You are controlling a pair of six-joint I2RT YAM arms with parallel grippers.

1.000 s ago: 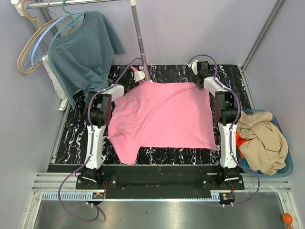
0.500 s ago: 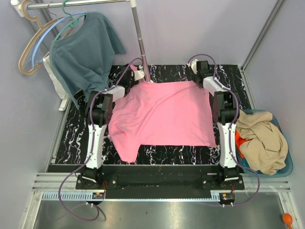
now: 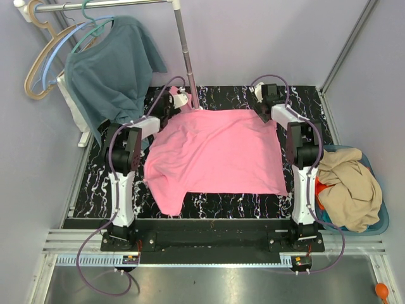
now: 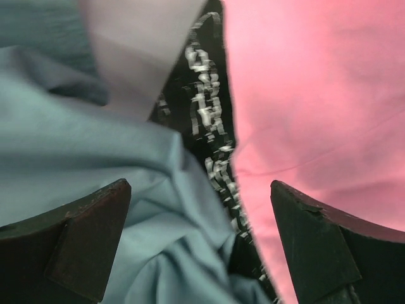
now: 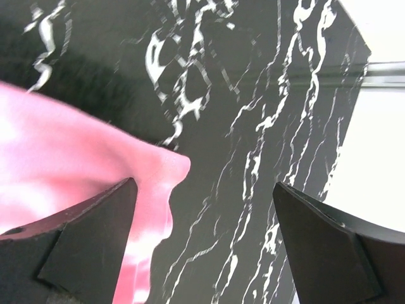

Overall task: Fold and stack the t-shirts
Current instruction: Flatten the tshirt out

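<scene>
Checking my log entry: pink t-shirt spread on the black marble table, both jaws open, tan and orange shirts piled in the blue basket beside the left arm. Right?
Not quite: the blue basket holding the tan t-shirt and the orange t-shirt sits beside the right arm, as the top external view shows. The rest stands.

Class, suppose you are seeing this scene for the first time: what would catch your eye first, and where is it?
The bright pink t-shirt spread across the middle of the black marbled table. Next, the teal shirt hanging at the far left, and the tan t-shirt heaped in the blue basket on the right.
</scene>
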